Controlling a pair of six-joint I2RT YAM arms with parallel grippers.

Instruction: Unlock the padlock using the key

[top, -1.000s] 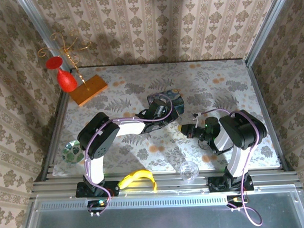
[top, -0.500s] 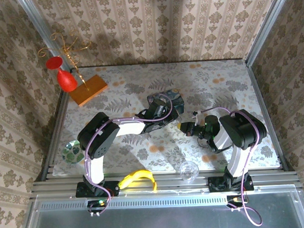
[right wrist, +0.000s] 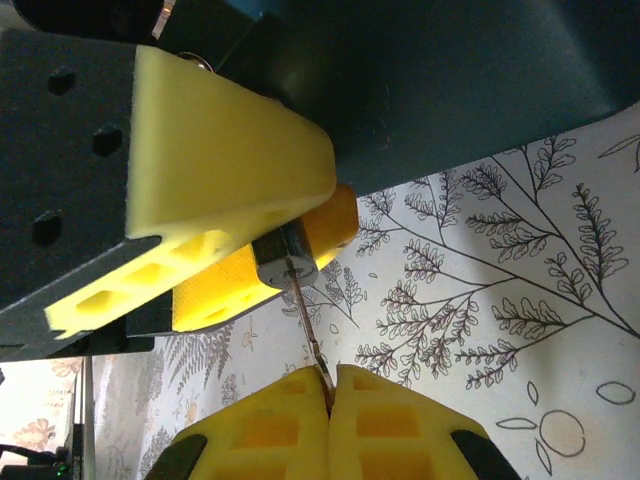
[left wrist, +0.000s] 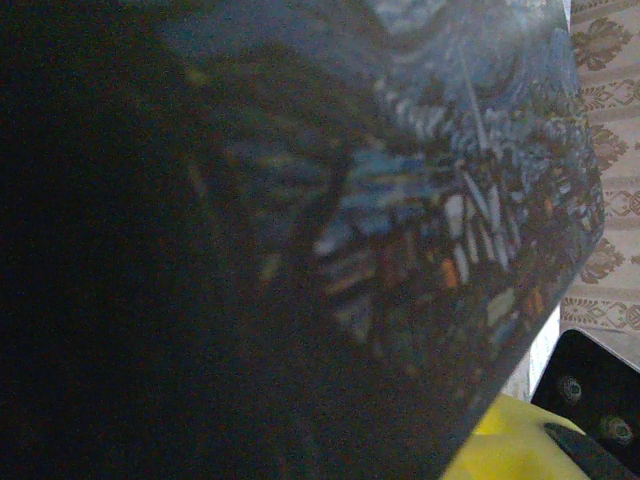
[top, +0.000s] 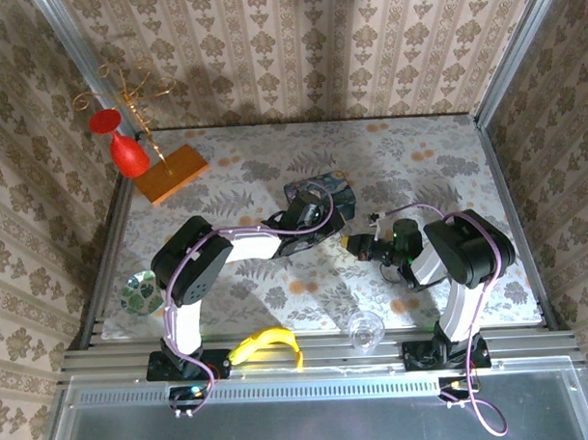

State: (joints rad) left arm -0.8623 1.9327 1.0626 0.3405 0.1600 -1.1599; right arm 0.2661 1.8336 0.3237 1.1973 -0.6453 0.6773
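At table centre, just below blue tin: padlock sits between yellow fingers of left gripper, which clamp it. Right gripper pinched tight on thin key. Key blade runs up to padlock face and touches it. Depth of blade in lock: cannot tell. Left wrist view: painted tin wall close up, dark, blurred.

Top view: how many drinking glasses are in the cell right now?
2. A red goblet hangs upside down at the far left, on the wooden stand. A clear glass sits at the near edge, right of the banana. Others may be hidden.
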